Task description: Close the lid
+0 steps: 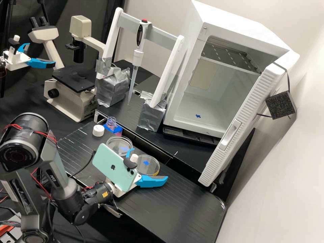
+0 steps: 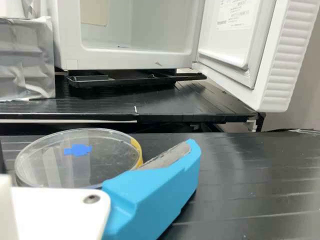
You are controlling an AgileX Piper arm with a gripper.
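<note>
The yellow-edged dish (image 1: 149, 167), perhaps the lid, was laid flat on the bench (image 1: 175, 209), beside the other dish (image 1: 115, 144). The empty gripper (image 1: 149, 163) was held low and spread wide, presumably so its rim could be straddled before being pinched.

The clear round dishes (image 2: 45, 162) look like smooth, glossy plastic, and the black bench (image 2: 260, 185) has a low sheen with fine lines. The gripper's (image 1: 149, 164) blue fingers (image 1: 152, 181) look like smooth matt plastic with rough grey pads (image 2: 167, 157). Crinkled, shiny silver tape (image 2: 25, 60) wraps the stand's (image 1: 111, 37) feet; the white cabinet (image 1: 236, 22) looks like smooth plastic, its door (image 1: 236, 118) ribbed.
</note>
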